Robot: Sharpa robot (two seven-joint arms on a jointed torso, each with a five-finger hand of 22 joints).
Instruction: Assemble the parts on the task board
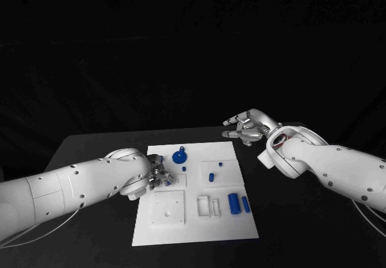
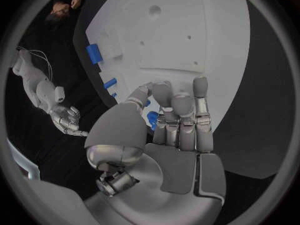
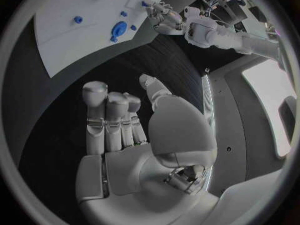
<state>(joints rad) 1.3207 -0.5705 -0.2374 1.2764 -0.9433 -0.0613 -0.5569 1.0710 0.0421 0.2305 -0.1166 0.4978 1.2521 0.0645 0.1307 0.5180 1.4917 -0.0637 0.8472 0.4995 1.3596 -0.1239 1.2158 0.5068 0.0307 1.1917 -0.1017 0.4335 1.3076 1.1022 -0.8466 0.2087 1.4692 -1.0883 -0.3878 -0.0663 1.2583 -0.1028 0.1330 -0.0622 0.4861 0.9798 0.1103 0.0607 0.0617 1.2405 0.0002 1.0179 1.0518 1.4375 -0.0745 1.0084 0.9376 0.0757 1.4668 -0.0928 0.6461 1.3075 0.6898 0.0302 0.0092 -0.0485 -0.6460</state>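
Note:
The white task board lies in the middle of the table. On its far half sit a round blue part, a small blue peg and two more small blue pieces. Two blue cylinders lie side by side near its right edge. My left hand hovers at the board's left edge with a small blue piece in it; in the left wrist view its fingers stretch out over the board and partly hide a blue piece. My right hand is raised beyond the board's far right corner, holding nothing.
A square white plate with small holes sits in the board's near left part, with narrow white slots beside it. Black tabletop surrounds the board. The right wrist view shows the round blue part and my left hand.

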